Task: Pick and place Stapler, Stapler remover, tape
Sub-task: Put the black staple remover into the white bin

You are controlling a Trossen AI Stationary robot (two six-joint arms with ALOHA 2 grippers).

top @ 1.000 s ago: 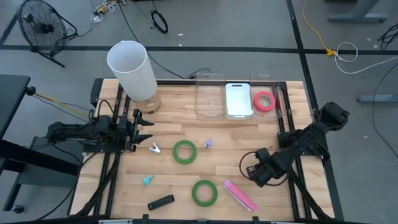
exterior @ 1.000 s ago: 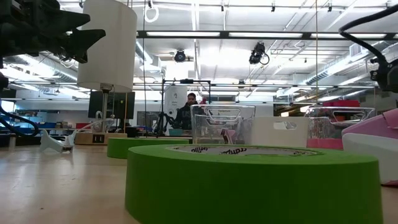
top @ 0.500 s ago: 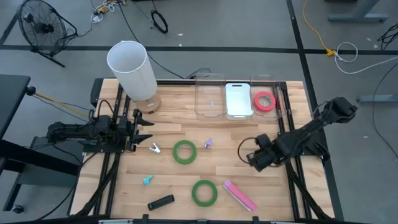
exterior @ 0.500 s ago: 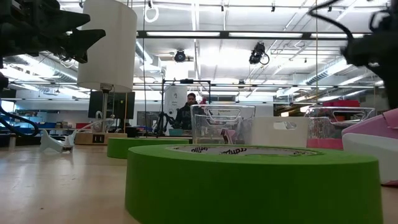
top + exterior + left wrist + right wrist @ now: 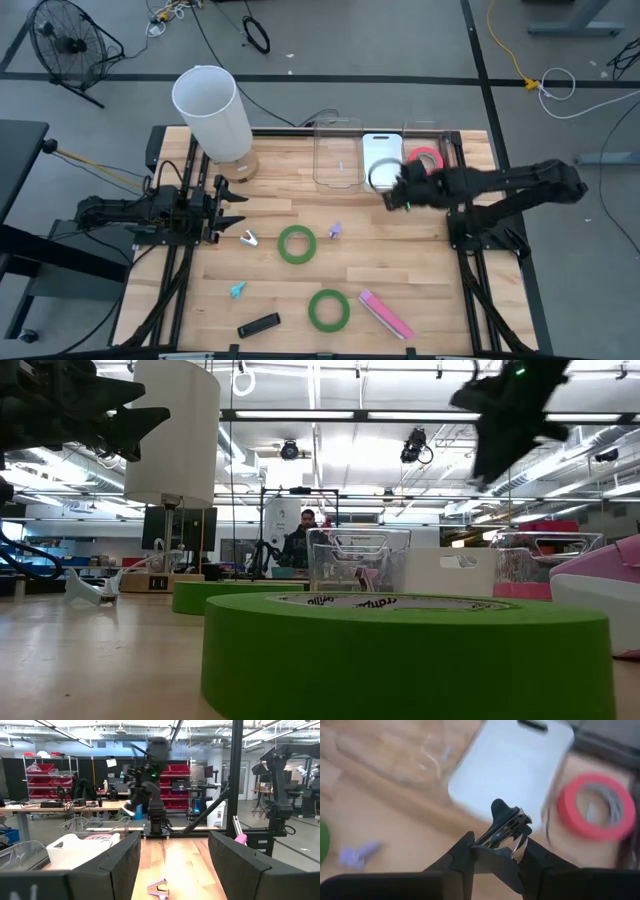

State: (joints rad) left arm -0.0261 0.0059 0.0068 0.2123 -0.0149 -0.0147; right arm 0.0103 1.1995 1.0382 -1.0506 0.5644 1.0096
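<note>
My right gripper (image 5: 497, 849) is shut on a black staple remover (image 5: 507, 826) and hangs high over the table's far right, at the near rim of the white bin (image 5: 383, 160). Beside that bin, a red tape roll (image 5: 426, 161) lies in a clear bin. Two green tape rolls (image 5: 296, 244) (image 5: 328, 309) lie flat on the wood. Near the front edge lie a pink stapler (image 5: 385, 314) and a black stapler (image 5: 259, 325). My left gripper (image 5: 228, 206) waits open at the table's left. My right gripper pinches the black staple remover's rear part (image 5: 492, 840) between its two fingertips. The remover's jaws and claws (image 5: 520, 827) stick out past the fingers. The fingers slant downward from the table's right. The remover is lifted clear, above the white bin.
A clear empty bin (image 5: 338, 155) stands left of the white one. A tall white cylinder (image 5: 212, 112) stands at the far left. Small staple removers lie on the wood: white (image 5: 248, 238), purple (image 5: 334, 231) and teal (image 5: 237, 290).
My right gripper has risen from the table's near right and swung toward the far edge, ending over the white bin. Its wrist has turned on the way. Its fingers have stayed shut. My left arm has kept still.
</note>
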